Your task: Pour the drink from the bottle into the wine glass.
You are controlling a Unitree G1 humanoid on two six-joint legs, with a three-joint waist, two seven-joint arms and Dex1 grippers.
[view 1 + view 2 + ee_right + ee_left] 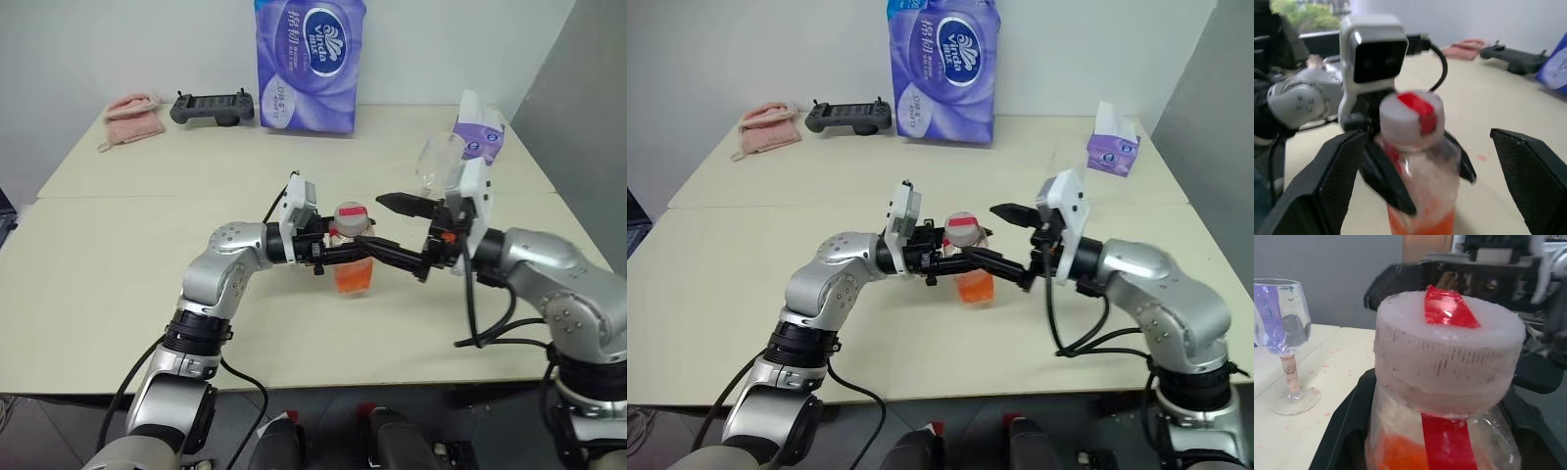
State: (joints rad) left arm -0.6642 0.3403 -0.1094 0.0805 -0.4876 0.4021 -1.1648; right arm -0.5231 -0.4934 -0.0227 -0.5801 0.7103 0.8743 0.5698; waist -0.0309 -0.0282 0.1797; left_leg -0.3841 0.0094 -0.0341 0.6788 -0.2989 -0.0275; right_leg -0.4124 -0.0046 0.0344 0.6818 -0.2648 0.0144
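1. Both arms sat nearest the camera, reaching in over the tabletop (118, 294) and meeting at the middle.
2. Tissue pack (310, 61), biggest item, stood at the far edge, well apart from the work; a black controller (212, 108), a pink cloth (133, 118) and a small tissue box (1114, 149) also lay far back.
3. Left pincer (343, 254) was clamped on the bottle (353, 257) just under the cap (1449, 345), fingers level, bottle upright at the tabletop centre.
4. Right pincer (402, 235) was spread wide, fingers standing either side of the cap, not touching it in the right wrist view.
5. Bottle looked like thin clear plastic, light, likely squashy; the neck grip is a stiff spot, body squeeze could spill. Cap looked on, so it must come off before pouring; ribbed side gives grip.
6. Drink (353, 276) filled roughly the lower part of the bottle, so sloshing weight looked small.
7. Wine glass (1283, 335) stood empty beside the right arm, near the bottle; fragile and tippy on its thin stem, best left standing.
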